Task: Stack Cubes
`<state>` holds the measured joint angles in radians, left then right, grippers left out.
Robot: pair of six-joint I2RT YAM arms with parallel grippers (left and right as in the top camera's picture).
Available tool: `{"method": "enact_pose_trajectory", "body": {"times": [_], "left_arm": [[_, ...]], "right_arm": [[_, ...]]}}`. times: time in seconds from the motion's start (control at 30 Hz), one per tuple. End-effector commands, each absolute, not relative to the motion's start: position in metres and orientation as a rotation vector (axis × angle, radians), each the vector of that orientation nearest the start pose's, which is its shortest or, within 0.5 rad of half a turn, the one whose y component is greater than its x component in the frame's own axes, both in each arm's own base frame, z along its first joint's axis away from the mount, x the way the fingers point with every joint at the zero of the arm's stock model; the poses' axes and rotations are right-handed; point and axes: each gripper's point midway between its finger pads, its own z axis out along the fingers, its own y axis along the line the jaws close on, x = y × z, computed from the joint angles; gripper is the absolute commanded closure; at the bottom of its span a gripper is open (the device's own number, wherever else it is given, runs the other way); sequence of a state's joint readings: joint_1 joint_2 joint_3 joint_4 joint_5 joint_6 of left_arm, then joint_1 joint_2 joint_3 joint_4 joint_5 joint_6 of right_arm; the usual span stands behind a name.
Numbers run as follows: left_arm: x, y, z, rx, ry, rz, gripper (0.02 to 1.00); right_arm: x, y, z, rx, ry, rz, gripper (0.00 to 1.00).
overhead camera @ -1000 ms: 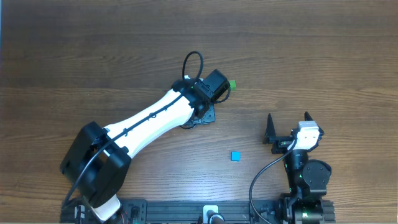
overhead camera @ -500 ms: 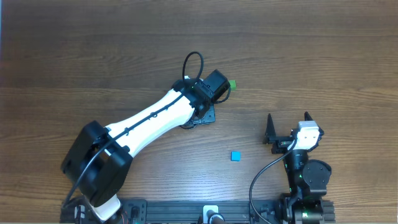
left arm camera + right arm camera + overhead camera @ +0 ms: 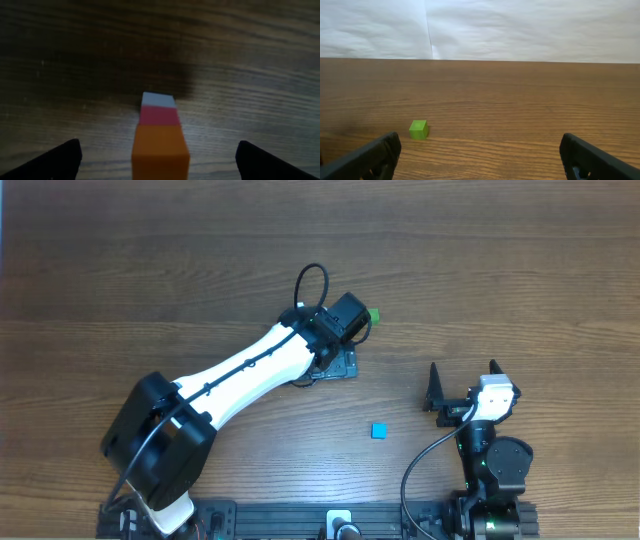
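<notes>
My left gripper (image 3: 158,148) is open, its two fingers standing wide on either side of a stack of three cubes: an orange cube (image 3: 160,150) on top, a red cube (image 3: 159,116) under it and a pale blue cube (image 3: 159,100) lowest. The fingers do not touch the stack. In the top view the left gripper (image 3: 338,362) covers the stack at mid-table. A green cube (image 3: 374,315) lies just beyond the left wrist and also sits ahead of my right gripper (image 3: 480,140) as the green cube (image 3: 418,129). A blue cube (image 3: 379,430) lies alone nearer the front. The right gripper (image 3: 462,388) is open and holds nothing.
The wooden table (image 3: 520,270) stretches bare to the back and to both sides. A white wall (image 3: 520,30) rises behind the table's far edge. The left arm's white link (image 3: 240,375) runs diagonally across the left half.
The left gripper has opened wide over the stack. The right arm and the loose cubes have not moved.
</notes>
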<state>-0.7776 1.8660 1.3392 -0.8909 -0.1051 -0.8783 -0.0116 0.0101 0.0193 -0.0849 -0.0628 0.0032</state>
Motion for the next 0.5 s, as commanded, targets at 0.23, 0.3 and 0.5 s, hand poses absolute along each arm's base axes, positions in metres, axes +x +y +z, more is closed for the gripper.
{"method": "enact_pose_trajectory", "body": {"times": [0.23, 0.3, 0.5], "left_arm": [[0.313, -0.223, 0.216, -0.275, 2.473, -0.337, 0.020], [0.312, -0.200, 0.242, -0.333, 2.392, -0.378, 0.018], [0.311, -0.111, 0.269, -0.485, 2.201, -0.429, 0.023]], "right_arm": [[0.245, 0.010, 0.157, -0.046, 1.648, 0.054, 0.007], [0.245, 0.010, 0.157, -0.046, 1.648, 0.054, 0.007], [0.245, 0.010, 0.157, -0.046, 1.648, 0.054, 0.009]]}}
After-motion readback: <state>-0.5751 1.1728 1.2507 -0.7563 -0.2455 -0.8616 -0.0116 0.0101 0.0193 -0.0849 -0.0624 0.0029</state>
